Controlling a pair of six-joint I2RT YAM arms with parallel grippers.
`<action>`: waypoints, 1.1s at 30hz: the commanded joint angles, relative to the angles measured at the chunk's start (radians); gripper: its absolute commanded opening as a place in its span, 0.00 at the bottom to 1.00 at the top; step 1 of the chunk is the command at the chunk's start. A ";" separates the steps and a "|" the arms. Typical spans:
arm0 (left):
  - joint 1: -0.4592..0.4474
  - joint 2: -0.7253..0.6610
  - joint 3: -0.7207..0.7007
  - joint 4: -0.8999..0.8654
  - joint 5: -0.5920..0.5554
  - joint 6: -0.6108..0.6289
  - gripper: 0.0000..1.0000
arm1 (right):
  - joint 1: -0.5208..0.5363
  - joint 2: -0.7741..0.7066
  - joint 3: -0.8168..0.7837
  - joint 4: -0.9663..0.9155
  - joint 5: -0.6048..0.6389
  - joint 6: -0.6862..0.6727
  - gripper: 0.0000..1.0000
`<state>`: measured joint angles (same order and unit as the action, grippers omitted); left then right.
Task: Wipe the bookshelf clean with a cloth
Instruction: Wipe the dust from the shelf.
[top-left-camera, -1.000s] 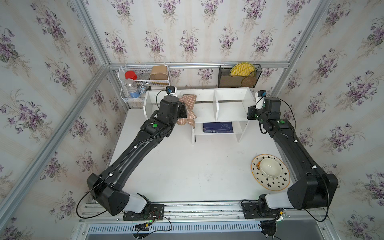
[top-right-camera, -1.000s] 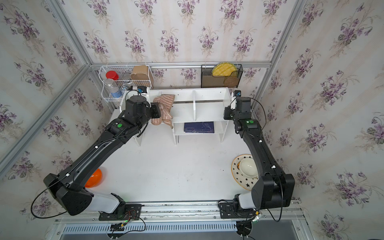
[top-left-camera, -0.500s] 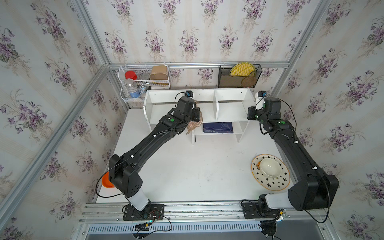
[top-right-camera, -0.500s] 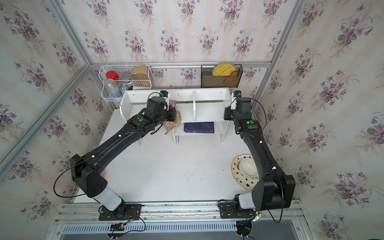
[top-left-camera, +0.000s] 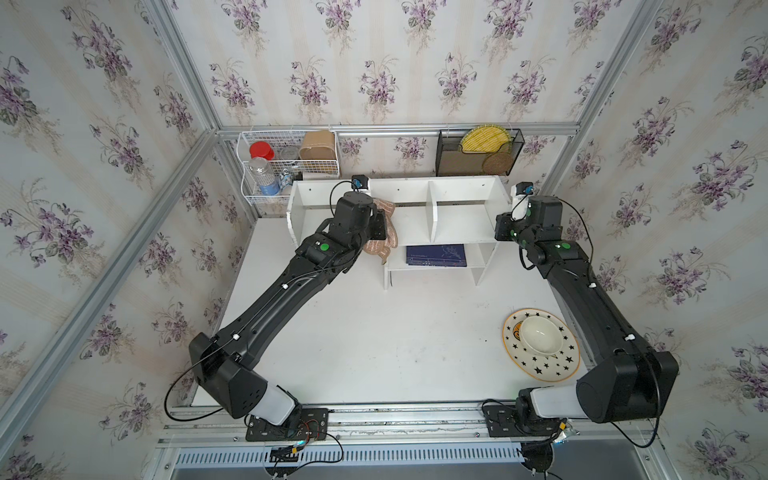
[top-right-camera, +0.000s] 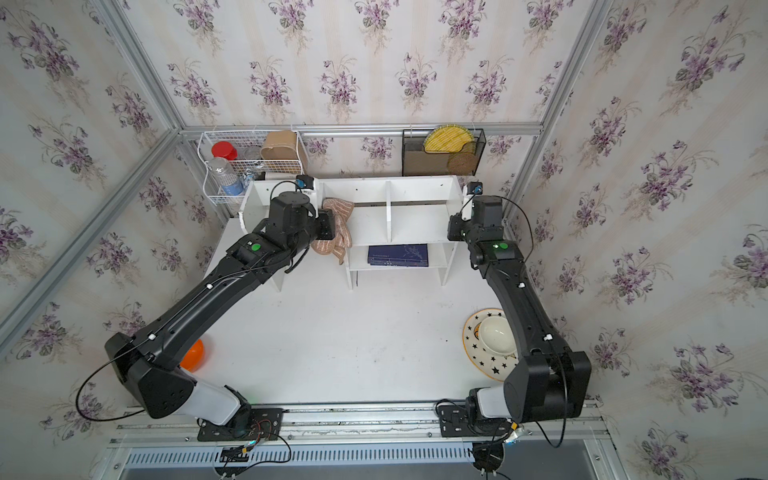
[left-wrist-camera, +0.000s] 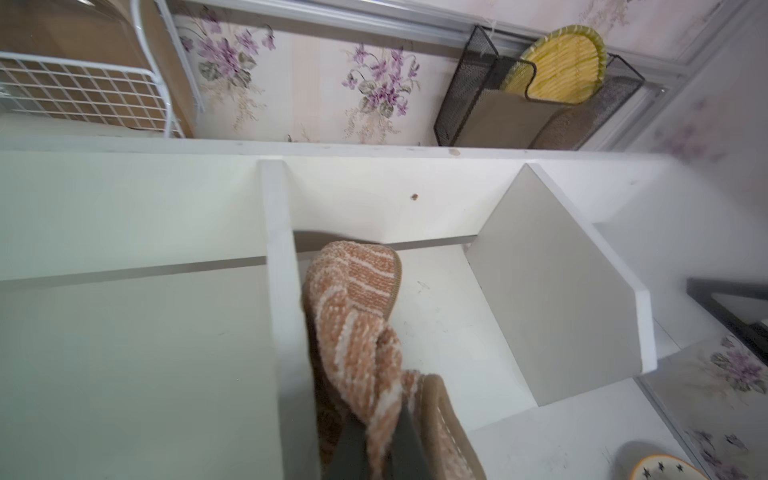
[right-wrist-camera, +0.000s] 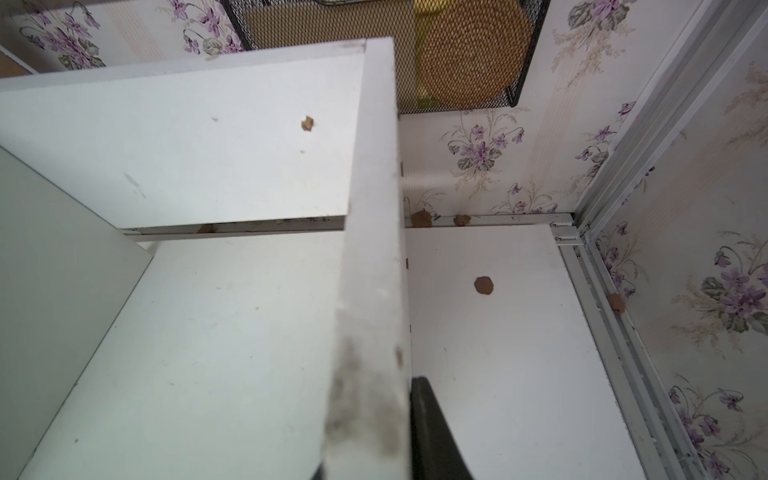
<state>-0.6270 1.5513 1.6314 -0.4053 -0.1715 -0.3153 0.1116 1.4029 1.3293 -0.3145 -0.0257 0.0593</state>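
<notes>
Tan cloth, one; bookshelf, one

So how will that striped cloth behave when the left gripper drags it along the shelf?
Probably floppy: the cloth folds and droops from the left gripper. Its looped pile looks grippy, so it may drag rather than slide on the bookshelf. Seems light: one pinch carries it.
</notes>
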 joint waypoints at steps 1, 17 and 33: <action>-0.022 0.066 0.059 0.003 0.163 0.020 0.00 | 0.005 -0.009 -0.005 -0.082 -0.163 0.194 0.00; -0.057 0.077 0.115 -0.073 0.039 0.043 0.00 | 0.006 -0.007 0.006 -0.094 -0.161 0.191 0.00; -0.057 0.108 0.169 -0.082 0.092 0.090 0.00 | 0.006 0.005 0.013 -0.094 -0.161 0.192 0.00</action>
<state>-0.6846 1.6161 1.7576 -0.5228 -0.1467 -0.2298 0.1120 1.4040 1.3422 -0.3443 -0.0235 0.0628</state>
